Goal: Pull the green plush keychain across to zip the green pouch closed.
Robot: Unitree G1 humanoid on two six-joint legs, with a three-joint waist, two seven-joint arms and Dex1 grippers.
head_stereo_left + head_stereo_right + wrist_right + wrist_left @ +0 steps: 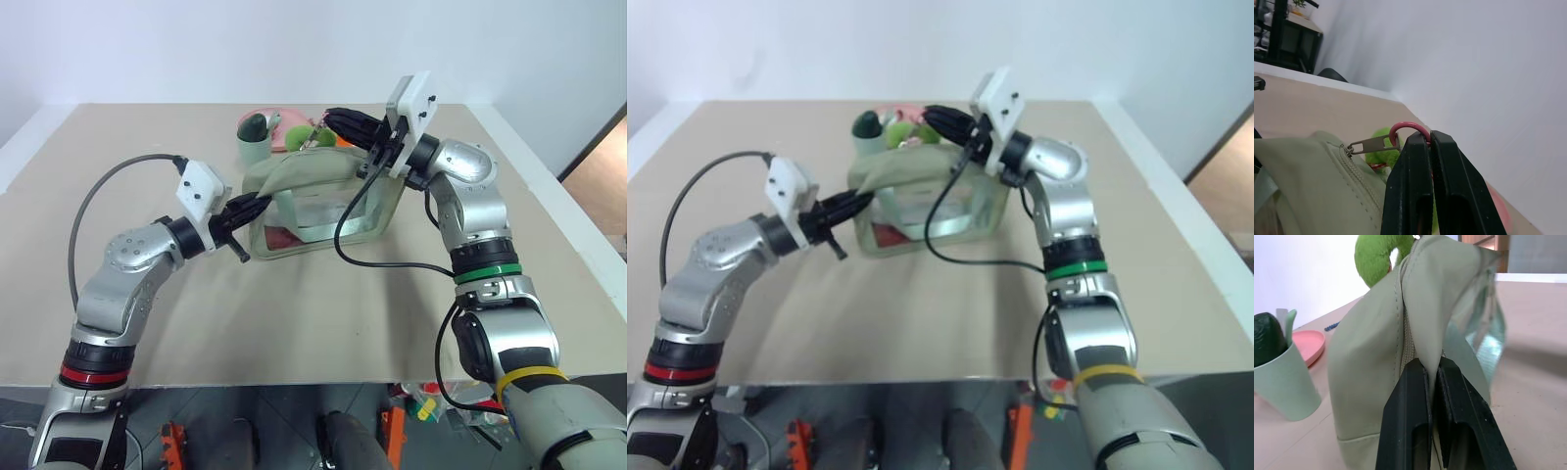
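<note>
The green pouch (306,174) stands on the table, its top fabric pulled taut between my two grippers. My left gripper (255,204) is shut on the pouch's left end, pinching the fabric beside the zipper seam (1400,333). Above the middle of the pouch's top, my right gripper (333,120) is shut on the pink ring (1409,126) that joins the metal zipper pull (1371,144) to the green plush keychain (1380,151). The plush (300,135) hangs just behind the pouch's top edge. Clear side windows (323,211) show red contents inside.
A pale green cup (254,149) holding a dark object stands right behind the pouch's left end, with a pink plate (277,119) behind it. A black cable (345,235) loops from my right wrist over the table in front of the pouch.
</note>
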